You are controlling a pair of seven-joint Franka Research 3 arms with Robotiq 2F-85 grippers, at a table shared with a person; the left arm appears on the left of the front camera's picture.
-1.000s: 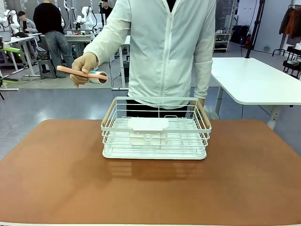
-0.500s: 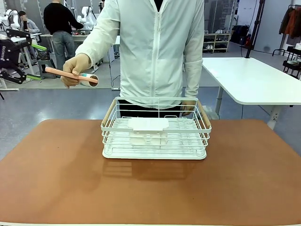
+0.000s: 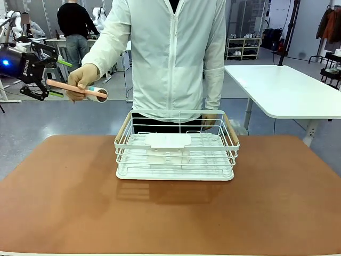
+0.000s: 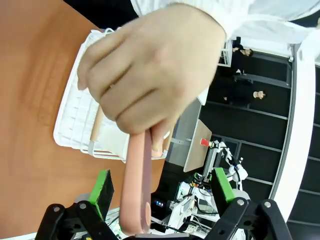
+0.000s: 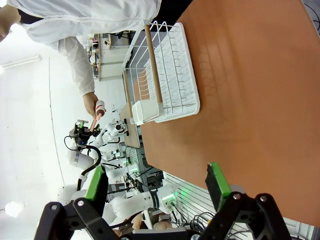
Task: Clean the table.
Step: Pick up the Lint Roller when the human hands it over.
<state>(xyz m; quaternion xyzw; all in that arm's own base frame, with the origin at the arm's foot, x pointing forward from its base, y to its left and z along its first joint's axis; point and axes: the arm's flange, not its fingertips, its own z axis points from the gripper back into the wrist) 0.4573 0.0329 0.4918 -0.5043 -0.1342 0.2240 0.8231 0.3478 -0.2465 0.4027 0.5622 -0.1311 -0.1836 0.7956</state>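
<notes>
Handover at the far left: a person's hand [image 3: 82, 79] offers a lint roller [image 3: 98, 94], its pink handle pointing left, end lying between the spread, unclosed jaws of the left gripper [image 3: 60, 79]. The table [image 3: 64, 202] lies below, nearer and rightward.
</notes>
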